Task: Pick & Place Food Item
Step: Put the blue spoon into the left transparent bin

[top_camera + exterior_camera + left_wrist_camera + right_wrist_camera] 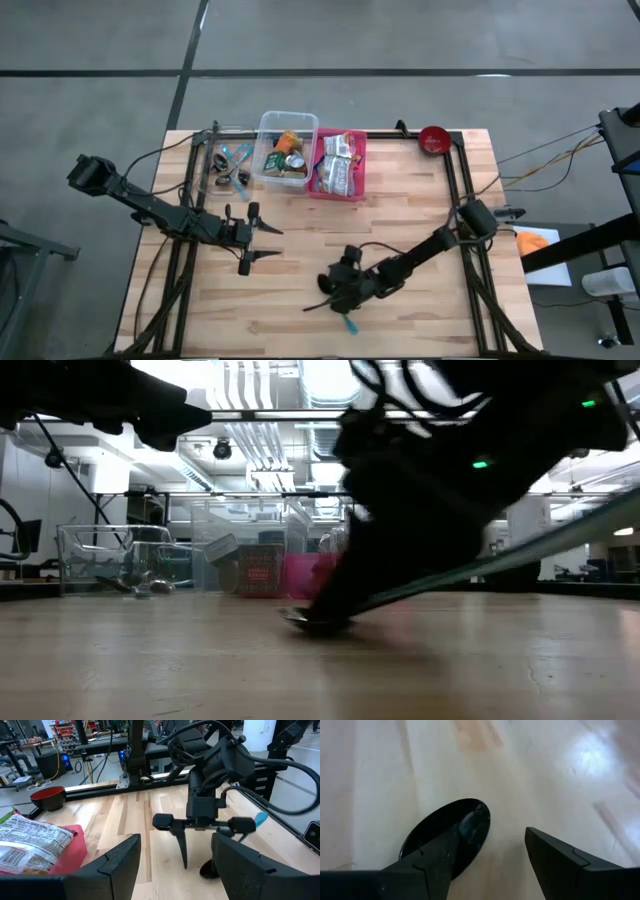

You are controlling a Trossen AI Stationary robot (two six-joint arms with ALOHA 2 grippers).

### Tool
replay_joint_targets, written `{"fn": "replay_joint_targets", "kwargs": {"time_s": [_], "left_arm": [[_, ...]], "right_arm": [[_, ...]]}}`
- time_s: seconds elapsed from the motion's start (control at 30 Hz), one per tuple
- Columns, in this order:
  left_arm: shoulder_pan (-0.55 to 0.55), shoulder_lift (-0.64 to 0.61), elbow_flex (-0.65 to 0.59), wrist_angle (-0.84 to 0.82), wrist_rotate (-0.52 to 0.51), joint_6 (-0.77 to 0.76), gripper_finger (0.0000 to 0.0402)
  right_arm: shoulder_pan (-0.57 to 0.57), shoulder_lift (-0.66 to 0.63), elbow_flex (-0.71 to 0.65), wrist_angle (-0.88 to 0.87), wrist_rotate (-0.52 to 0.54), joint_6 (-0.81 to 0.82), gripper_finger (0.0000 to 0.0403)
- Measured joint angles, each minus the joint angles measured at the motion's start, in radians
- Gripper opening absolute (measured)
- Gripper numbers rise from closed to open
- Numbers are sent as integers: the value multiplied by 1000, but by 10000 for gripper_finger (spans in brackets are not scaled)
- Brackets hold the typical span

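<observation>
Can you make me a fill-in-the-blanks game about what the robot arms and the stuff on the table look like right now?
1. The small round bowl at the far edge of the wooden table is coloured ____.
2. The crinkly white food packets lie in a tray coloured ____.
3. The right gripper reaches down over a shiny ____ spoon, with its fingers open.
4. The left gripper hangs open above the table and holds ____.

Missing words: red; pink; black; nothing

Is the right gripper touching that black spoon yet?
Cannot tell. In the right wrist view, one finger overlaps the spoon; neither contact nor gap shows.
</observation>
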Motion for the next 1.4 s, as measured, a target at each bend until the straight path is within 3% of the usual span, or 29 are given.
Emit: {"fn": "replay_joint_targets", "kwargs": {"time_s": [0.33, 0.77, 1.4], "left_arm": [[0, 0, -1, 0, 0, -3, 243], [0, 0, -2, -4, 0, -2, 243], [0, 0, -2, -25, 0, -3, 243]], "right_arm": [[-88, 100, 191, -25, 4, -165, 235], [-212, 237, 376, -14, 5, -222, 235], [-204, 150, 417, -89, -2, -423, 235]]}}
